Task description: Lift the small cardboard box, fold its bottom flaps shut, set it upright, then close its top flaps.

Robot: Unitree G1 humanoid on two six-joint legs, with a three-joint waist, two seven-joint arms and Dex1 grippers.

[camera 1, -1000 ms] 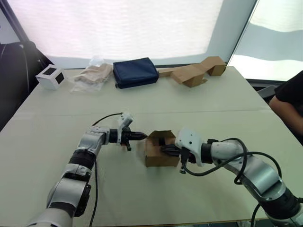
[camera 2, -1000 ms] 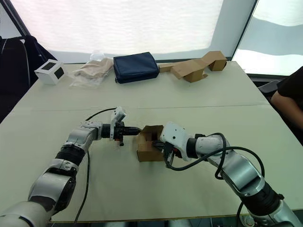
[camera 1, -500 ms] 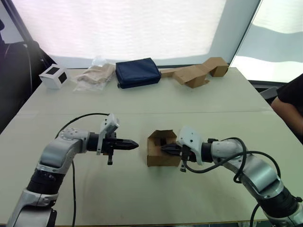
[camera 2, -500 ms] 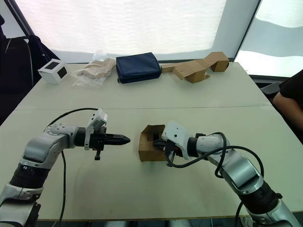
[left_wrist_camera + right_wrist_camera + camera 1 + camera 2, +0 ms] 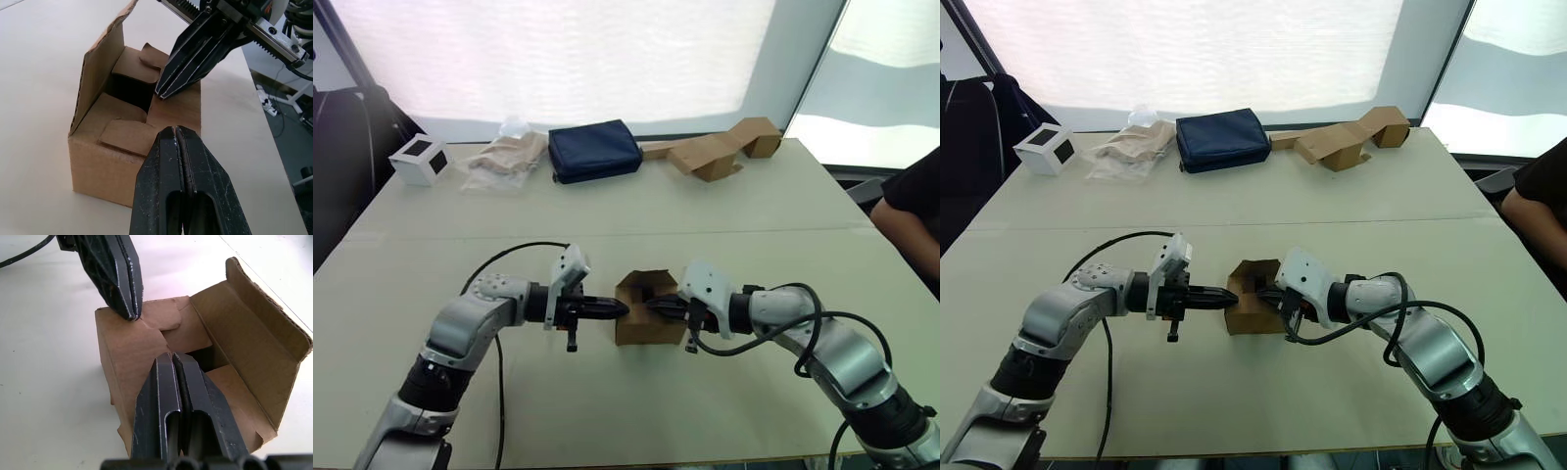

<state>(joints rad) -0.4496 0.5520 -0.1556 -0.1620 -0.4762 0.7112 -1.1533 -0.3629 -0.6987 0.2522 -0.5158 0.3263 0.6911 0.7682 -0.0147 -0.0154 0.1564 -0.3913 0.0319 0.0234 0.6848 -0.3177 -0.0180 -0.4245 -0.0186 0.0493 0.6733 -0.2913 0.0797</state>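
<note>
Sitting between both end effectors, small cardboard box [image 5: 642,311]

Lab: table with items on it, cable-strewn floor [image 5: 288,122]

The small cardboard box [image 5: 641,310] sits on the table [image 5: 636,211]; grippers flank it.

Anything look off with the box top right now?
Yes: on the small cardboard box, one of the top flaps stands upright while the others are pushed in, leaving a dark gap between them.
</note>
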